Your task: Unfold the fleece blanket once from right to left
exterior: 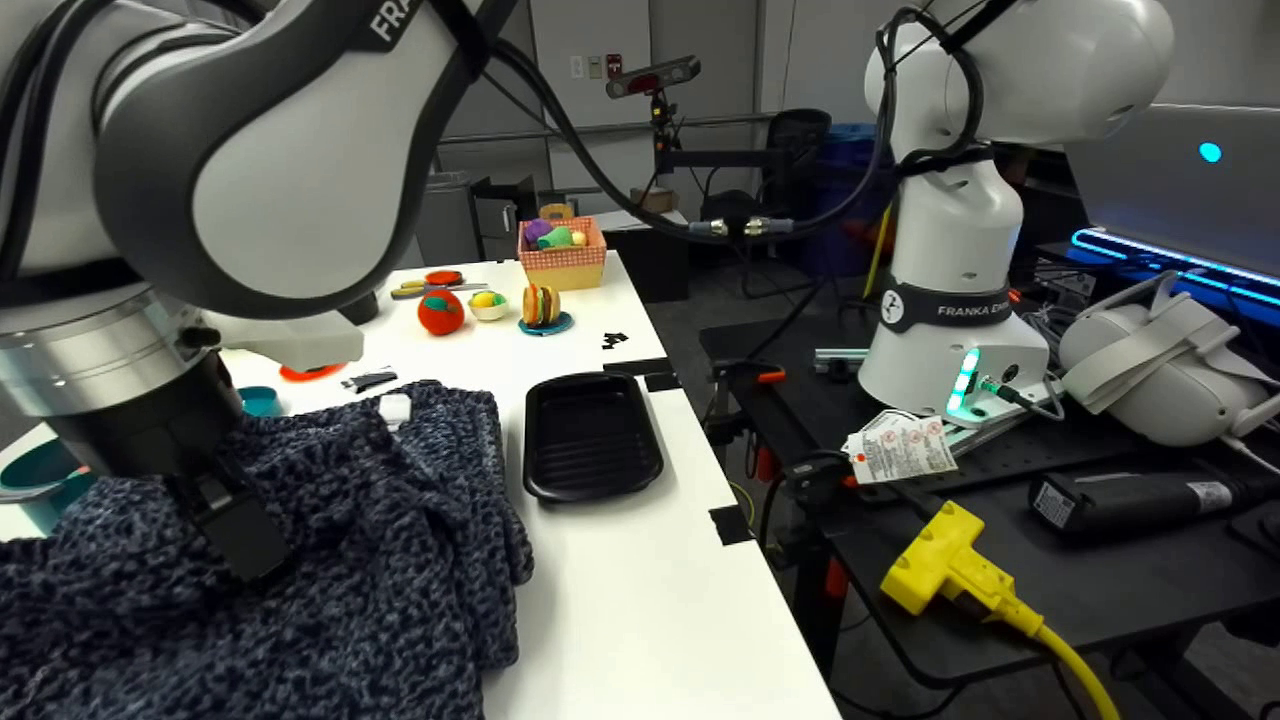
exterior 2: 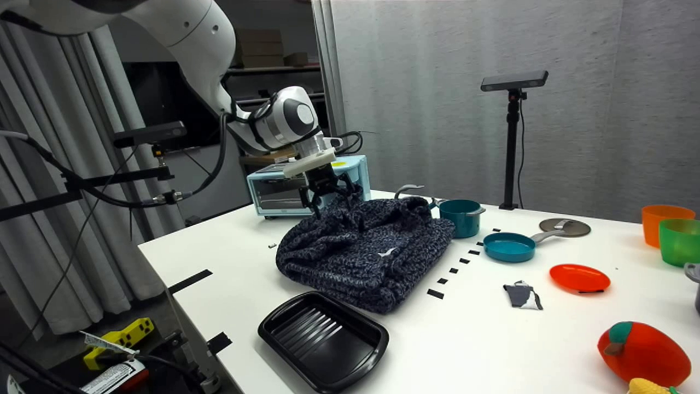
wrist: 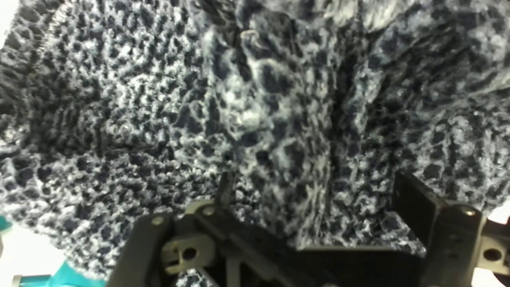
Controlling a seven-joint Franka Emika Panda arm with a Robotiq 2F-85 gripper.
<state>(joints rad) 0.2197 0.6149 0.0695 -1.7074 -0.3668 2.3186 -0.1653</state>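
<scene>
Rumpled fleece blanket [exterior: 380, 600] on the white surface [exterior: 640, 620], gripper [wrist: 313, 177] spread wide at the raised folds; black tray [exterior: 592, 440] just beside the blanket, near the surface's edge

Black tray [exterior 2: 325, 346] lies flat; teal pot [exterior 2: 460, 223] stands upright.

The fleece blanket [exterior 2: 350, 273] looks like thick, fuzzy cloth to me, rough and matt. Just beside it, the black tray [exterior 2: 328, 350] is smooth and glossy, catching the light. Under the blanket, the surface [exterior 2: 454, 339] is smooth. Over the blanket, the robot arm [exterior: 310, 200] is smooth, its collar [exterior: 90, 350] silvery metal. Well apart from the blanket, the orange-red plate [exterior 2: 579, 277] looks like smooth plastic; the curtain [exterior 2: 109, 262], matt cloth.
</scene>
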